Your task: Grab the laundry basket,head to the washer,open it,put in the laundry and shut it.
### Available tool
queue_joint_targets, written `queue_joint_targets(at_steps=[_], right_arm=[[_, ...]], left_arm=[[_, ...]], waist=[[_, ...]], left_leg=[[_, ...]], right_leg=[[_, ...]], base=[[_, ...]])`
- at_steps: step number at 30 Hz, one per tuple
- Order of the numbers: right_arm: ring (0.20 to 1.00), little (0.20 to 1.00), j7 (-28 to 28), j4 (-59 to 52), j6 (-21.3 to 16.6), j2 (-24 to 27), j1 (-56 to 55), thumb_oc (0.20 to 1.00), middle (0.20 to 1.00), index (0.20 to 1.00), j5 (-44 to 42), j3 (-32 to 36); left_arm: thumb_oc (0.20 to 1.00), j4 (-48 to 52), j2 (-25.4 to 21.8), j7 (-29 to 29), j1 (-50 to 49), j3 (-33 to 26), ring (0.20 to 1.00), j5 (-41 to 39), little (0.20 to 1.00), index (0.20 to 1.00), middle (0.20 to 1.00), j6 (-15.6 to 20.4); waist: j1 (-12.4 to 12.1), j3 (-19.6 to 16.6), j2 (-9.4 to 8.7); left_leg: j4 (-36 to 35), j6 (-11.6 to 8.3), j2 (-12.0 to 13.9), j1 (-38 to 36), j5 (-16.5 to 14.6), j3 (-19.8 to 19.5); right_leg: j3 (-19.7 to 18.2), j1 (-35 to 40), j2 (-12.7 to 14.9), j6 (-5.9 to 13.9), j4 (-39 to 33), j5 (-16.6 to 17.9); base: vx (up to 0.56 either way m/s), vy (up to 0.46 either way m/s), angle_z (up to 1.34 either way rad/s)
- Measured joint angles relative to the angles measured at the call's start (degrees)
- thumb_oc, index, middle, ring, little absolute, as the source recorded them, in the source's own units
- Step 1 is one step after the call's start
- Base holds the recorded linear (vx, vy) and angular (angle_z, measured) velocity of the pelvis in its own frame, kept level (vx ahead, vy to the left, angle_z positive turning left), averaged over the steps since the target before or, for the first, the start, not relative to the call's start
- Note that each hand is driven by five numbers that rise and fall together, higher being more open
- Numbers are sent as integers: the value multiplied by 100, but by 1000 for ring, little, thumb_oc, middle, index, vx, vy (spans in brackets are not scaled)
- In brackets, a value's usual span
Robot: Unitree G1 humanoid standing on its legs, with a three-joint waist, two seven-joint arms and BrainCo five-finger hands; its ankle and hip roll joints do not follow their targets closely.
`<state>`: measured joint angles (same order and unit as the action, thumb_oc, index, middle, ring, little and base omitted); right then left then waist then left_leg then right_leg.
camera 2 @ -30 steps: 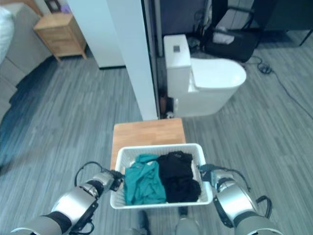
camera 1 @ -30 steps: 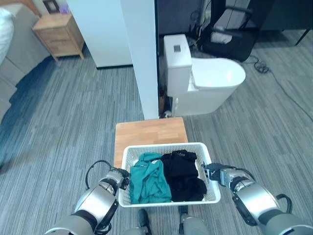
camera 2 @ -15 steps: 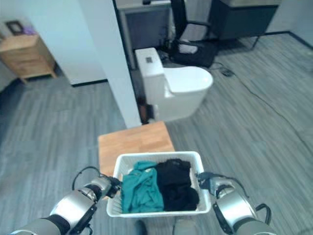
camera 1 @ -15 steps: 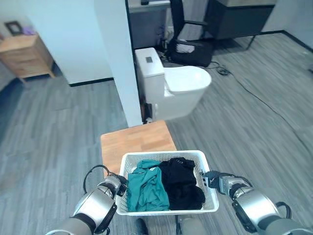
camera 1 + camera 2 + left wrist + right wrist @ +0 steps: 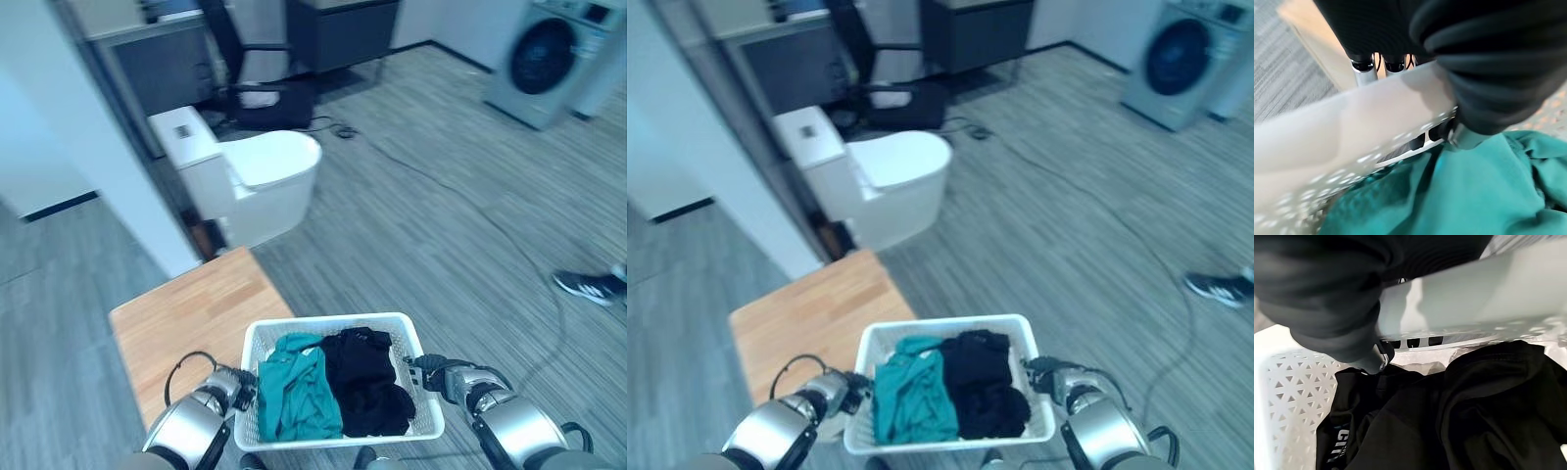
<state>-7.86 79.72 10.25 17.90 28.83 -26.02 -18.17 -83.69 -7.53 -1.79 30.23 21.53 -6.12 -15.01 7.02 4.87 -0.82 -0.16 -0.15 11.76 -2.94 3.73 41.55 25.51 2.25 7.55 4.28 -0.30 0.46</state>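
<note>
Inside the white laundry basket lie a teal garment and a black garment. The left hand and the right hand each grip one side rim with curled fingers.

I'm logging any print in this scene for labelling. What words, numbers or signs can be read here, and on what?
Black garment in the laundry basket: white lettering by a fold, partly hidden, not readable as a whole word.
Washer: any marks on its panel are too small to read.
Nothing else carries legible text.
</note>
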Motion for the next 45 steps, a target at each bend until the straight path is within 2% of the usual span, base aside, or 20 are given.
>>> queue_joint_targets(at_steps=[2,5,7,8,9,11,14,16,17,18,19,20,21,23,25,26,29,32,35,45], right_arm=[[200,200,30,24,-7,91,-24,200,200,200,24,34],[200,200,141,44,-38,100,-43,200,200,200,-3,165],[200,200,182,120,-39,-40,77,200,200,200,-14,43],[200,200,225,246,-27,-203,256,200,200,200,-15,-172],[200,200,297,234,-25,-292,507,200,200,200,-10,-367],[200,200,313,187,-50,-336,501,200,200,200,-14,-348],[200,200,341,183,-62,-313,510,200,200,200,-24,-307],[200,200,338,163,-161,-299,567,200,200,200,-27,-280],[200,200,336,162,-155,-261,580,200,200,200,-24,-296],[200,200,348,97,-154,-295,529,200,200,200,-14,-362],[200,200,359,176,-180,-387,465,200,200,200,-11,-294],[200,200,350,191,-129,-382,455,200,200,200,-5,-341],[200,200,328,166,-76,-460,319,200,200,200,17,-513],[200,200,231,-57,-73,-544,-93,200,200,200,64,-462],[200,200,167,-65,-89,-645,-142,200,200,200,162,-272],[200,200,118,-44,-81,-661,-155,200,200,200,219,-238],[200,200,101,-41,-65,-572,-138,200,200,200,223,-163],[200,200,25,-13,-102,-472,-258,200,200,200,231,-94],[200,200,-45,-38,-168,-382,-404,200,200,200,232,1],[200,200,-104,-87,-161,-216,-461,200,200,200,237,18]], left_arm=[[200,-41,130,4,7,-3,200,1,200,200,200,-7],[200,-76,222,41,-20,13,200,-11,200,200,200,10],[200,-125,120,53,-64,17,200,-95,200,200,200,26],[200,-174,55,62,-104,36,200,-257,200,200,200,56],[200,-246,-69,65,-142,7,200,-496,200,200,200,91],[200,-213,-116,100,-65,-38,200,-532,200,200,200,162],[200,-230,-124,130,-20,4,200,-561,200,200,200,302],[200,-209,-125,151,77,6,200,-580,200,200,200,334],[200,-285,-83,149,74,4,200,-657,200,200,200,294],[200,-266,-79,159,88,-12,200,-658,200,200,200,263],[200,-276,-62,175,-20,-27,200,-659,200,200,200,231],[200,-289,-133,174,-119,-24,200,-662,200,200,200,228],[200,-290,-164,160,-212,-55,200,-658,200,200,200,177],[200,-274,-308,160,-339,-42,200,-649,200,200,200,190],[200,-250,-438,163,-360,-34,200,-639,200,200,200,215],[200,-265,-461,162,-294,-36,200,-627,200,200,200,199],[200,-287,-421,161,-249,-44,200,-599,200,200,200,195],[200,-246,-328,162,-286,-47,200,-476,200,200,200,198],[200,-53,-268,170,-575,-224,200,-434,200,200,200,253],[200,-72,-96,221,-617,-275,200,-434,200,200,200,239]], waist=[[235,-73,125],[287,-156,274],[109,-103,135],[-52,-99,45],[-254,-76,-86],[-299,-33,-148],[-328,15,-233],[-321,39,-118],[-313,-28,139],[-264,3,150],[-275,-11,137],[-304,-46,207],[-283,-69,231],[-299,-114,160],[-509,-144,103],[-411,-146,96],[-321,-174,45],[-296,-214,-45],[-380,-287,180],[-217,-368,349]], left_leg=[[26,-11,67,-69,11,-3],[485,-24,299,-164,19,-260],[1375,-12,451,82,-37,-1363],[1762,-216,191,247,-272,-2541],[1359,-505,-563,296,-801,-3844],[937,-450,-932,619,-797,-4000],[301,-339,-1478,1273,-573,-4501],[479,-335,-1432,1502,-450,-4535],[502,-205,-1257,1426,-528,-4358],[469,55,-1269,1276,-210,-4187],[239,66,-1194,991,-208,-3854],[13,13,-1164,825,-144,-3649],[-164,214,-1236,558,-26,-3443],[-379,270,-1230,289,-23,-2969],[-513,287,-1151,208,-17,-2348],[-512,304,-1123,202,-54,-2384],[-511,306,-1094,121,-58,-2531],[-515,276,-1175,-94,-87,-2759],[-512,81,-894,-208,-115,-2899],[-329,-216,-429,-57,-157,-2962]], right_leg=[[-172,-11,-81,-36,-59,33],[-672,-52,-240,-129,-97,28],[-1316,-42,-347,-463,-127,100],[-1780,-152,-355,-572,-95,104],[-2515,-300,-317,-688,-190,238],[-2755,-198,-360,-639,-461,447],[-3171,-196,-530,-671,-461,407],[-3394,-185,-716,-651,-506,382],[-3613,-121,-933,-519,-460,325],[-3696,-93,-887,-492,-481,292],[-3962,-77,-834,-503,-418,138],[-3945,-82,-859,-386,-327,83],[-3790,-105,-678,-376,-175,3],[-3274,-258,-423,-248,27,-154],[-1756,-540,24,-127,53,-187],[-1689,-458,75,163,-180,27],[-1670,-364,33,275,-361,161],[-1733,-182,-114,79,-514,638],[-1688,15,-383,-97,-513,540],[-1639,-24,-846,-495,-458,403]], base=[[57,-200,-40],[101,-297,-94],[104,-200,-141],[219,-135,-241],[158,-76,-243],[185,-7,-140],[218,48,-87],[201,151,-122],[258,208,-135],[335,252,-148],[160,80,-127],[160,80,-177],[118,39,-159],[33,-56,-141],[38,-56,-126],[81,-54,-58],[60,-57,16],[33,-81,47],[82,-161,18],[34,-146,0]])
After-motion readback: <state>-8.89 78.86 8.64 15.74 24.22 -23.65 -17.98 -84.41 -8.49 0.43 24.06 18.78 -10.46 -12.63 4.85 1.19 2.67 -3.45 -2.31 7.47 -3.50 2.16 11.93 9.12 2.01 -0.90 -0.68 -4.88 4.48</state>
